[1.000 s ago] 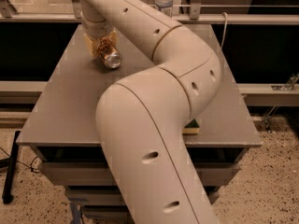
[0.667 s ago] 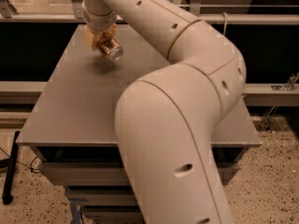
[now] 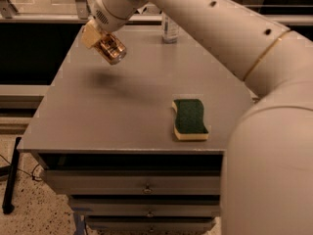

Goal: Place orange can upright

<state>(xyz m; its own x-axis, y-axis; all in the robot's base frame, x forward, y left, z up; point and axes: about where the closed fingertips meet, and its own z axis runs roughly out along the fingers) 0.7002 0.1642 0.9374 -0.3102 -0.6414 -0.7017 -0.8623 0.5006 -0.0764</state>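
Observation:
The orange can (image 3: 111,49) is held in the air above the far left part of the grey table (image 3: 122,102). It is tilted, with its silver end pointing down and toward the camera. My gripper (image 3: 100,37) is shut on the can at the end of the big white arm that comes in from the right. The can's shadow lies on the table under it. One tan finger shows plainly at the left of the can.
A green and yellow sponge (image 3: 190,119) lies on the table's right front part. A clear plastic bottle (image 3: 169,28) stands at the far edge. The white arm (image 3: 259,82) fills the right side. Drawers (image 3: 137,187) are under the tabletop.
The gripper has lifted the can off the table and carried it up and to the left. The arm has swung right, uncovering the sponge and the bottle.

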